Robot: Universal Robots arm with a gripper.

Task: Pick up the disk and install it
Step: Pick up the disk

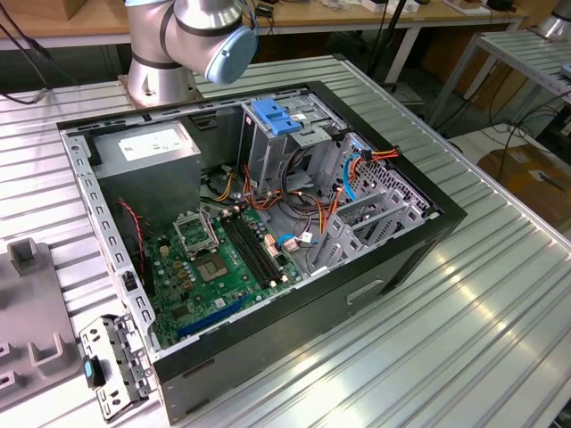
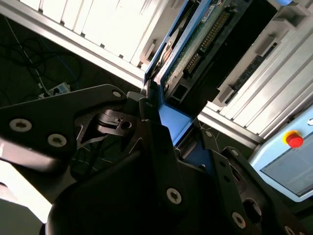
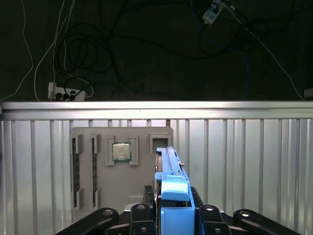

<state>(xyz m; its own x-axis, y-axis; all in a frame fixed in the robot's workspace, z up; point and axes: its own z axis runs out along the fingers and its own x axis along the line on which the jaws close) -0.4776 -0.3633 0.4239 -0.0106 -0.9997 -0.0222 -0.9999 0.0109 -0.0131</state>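
Blue-railed disk point(image 3: 169, 169) in gripper point(image 3: 174, 213); green board point(image 2: 208, 35) in the second wrist view

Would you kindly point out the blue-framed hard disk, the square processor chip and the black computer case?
Blue-framed hard disk point(image 3: 173, 193): first wrist view, blue carrier rail.
Square processor chip point(image 3: 121, 151): first wrist view, metal lid's centre.
Black computer case point(image 1: 268, 337): exterior view, outer side wall.

Table point(image 1: 464, 294): ribbed aluminium top, bright reflections along ribs. Wooden bench point(image 1: 321, 16) along far side. Second metal table point(image 1: 526, 53) at exterior view's right. Cardboard box point(image 1: 531, 174) on floor. Dark floor point(image 3: 146, 54): loose cables, power strip point(image 3: 66, 93).
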